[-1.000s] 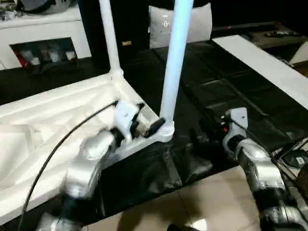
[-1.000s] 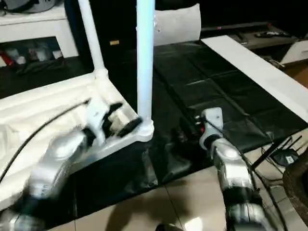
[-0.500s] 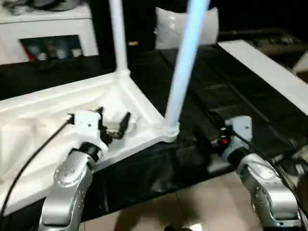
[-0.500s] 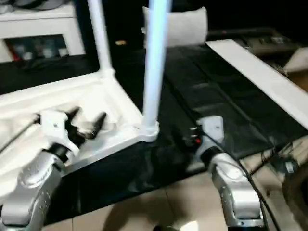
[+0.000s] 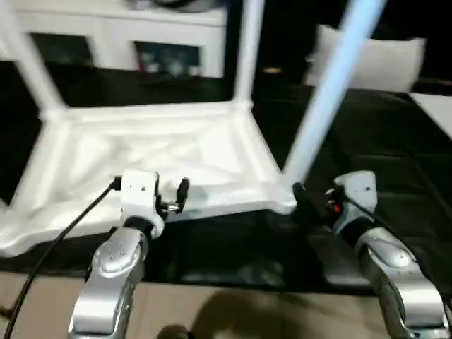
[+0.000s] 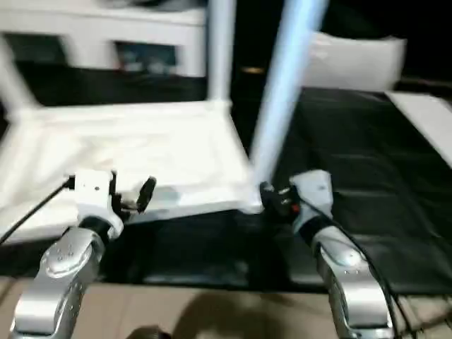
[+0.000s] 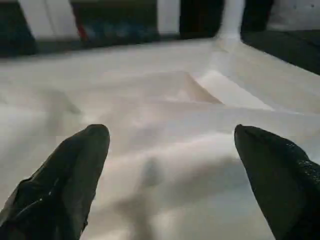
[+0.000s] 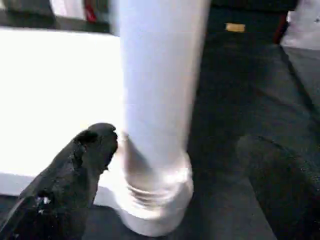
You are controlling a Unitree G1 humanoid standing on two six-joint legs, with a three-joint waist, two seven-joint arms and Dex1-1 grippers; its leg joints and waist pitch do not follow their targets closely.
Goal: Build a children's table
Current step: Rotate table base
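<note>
Right wrist view: my right gripper gapes around the table's leg | left gripper apart over ribbed underside

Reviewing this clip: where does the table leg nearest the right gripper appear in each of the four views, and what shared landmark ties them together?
Left eye view: near leg, right of centre, leaning up to the right.
Right eye view: same leg, centre-right.
Right wrist view: leg base close up, between the open right gripper fingers.
Left wrist view: I cannot match it there.
Shared landmark: the upturned tabletop, also and.
</note>
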